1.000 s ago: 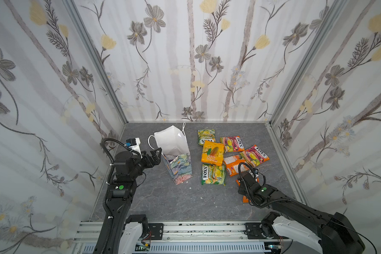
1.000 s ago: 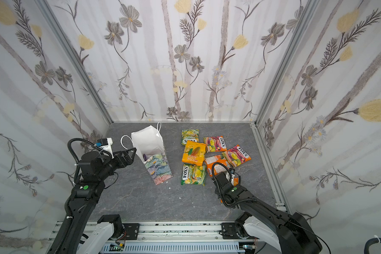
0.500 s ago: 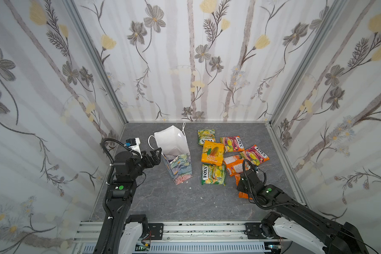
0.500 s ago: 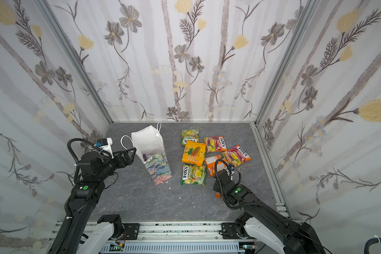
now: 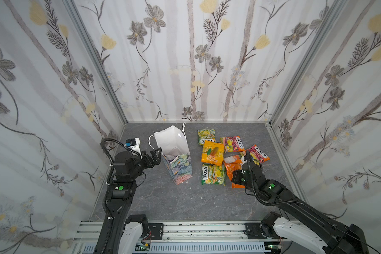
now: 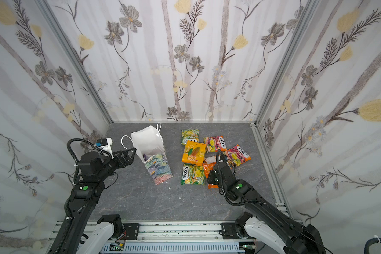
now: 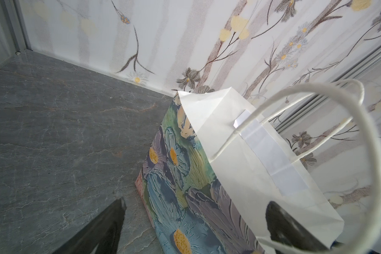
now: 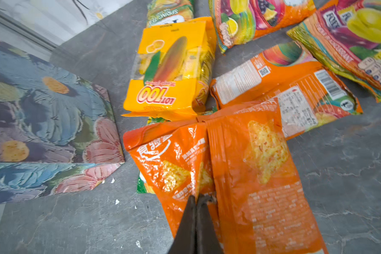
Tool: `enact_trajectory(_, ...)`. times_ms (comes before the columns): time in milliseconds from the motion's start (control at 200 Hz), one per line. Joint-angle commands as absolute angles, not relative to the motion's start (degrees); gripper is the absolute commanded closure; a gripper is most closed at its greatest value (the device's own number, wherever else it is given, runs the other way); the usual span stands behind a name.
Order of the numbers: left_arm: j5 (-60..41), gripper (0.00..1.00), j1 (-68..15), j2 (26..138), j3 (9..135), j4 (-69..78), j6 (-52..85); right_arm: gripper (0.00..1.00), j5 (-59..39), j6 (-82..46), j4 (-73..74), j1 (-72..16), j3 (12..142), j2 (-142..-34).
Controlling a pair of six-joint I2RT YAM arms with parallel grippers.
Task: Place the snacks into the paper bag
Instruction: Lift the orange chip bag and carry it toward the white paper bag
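Note:
The paper bag [image 5: 179, 168] [image 6: 159, 170] stands upright with its white mouth open, and something purple [image 6: 145, 156] shows inside. My left gripper [image 5: 157, 154] [image 7: 196, 222] is open and straddles the bag's near wall at the rim, one finger outside, one inside. The snacks lie right of the bag: a mango pack [image 5: 212, 152], green-yellow FOX'S packets [image 5: 213, 174] [image 5: 206, 136] and red FOX'S packets [image 5: 232, 144] [image 5: 259, 154]. My right gripper [image 8: 196, 199] [image 5: 235, 178] is shut on the seam of an orange packet [image 8: 257, 167] [image 6: 212, 186].
The cell's floral walls close off the left, back and right of the grey floor [image 5: 185, 202]. Another orange packet [image 8: 284, 88] lies just behind the held one. The bag's cord handle [image 7: 361, 154] loops close to the left wrist camera. A rail [image 5: 185, 231] runs along the front edge.
My right gripper, shut on the orange packet, has carried it from nearer the front edge back and leftward toward the other snacks. The left arm and the bag have not moved.

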State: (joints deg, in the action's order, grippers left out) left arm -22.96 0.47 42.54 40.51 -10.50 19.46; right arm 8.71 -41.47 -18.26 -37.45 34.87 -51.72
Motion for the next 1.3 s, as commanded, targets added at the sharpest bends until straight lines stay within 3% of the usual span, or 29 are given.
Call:
enact_trajectory(0,-22.89,0.0,0.54,42.45,40.53,-8.7,19.34,1.0,6.26,-38.65,-15.9,-37.75,36.46,-51.47)
enact_trajectory(674,-19.58,0.0,0.46,43.59,42.7,-10.43,17.62,1.0,0.44,-27.21,-18.88,-43.3,59.68,-61.54)
enact_trajectory(1294,-20.91,0.0,0.44,47.38,45.46,-12.82,14.45,1.0,-5.91,-21.51,-12.33,-50.16,69.43,-68.02)
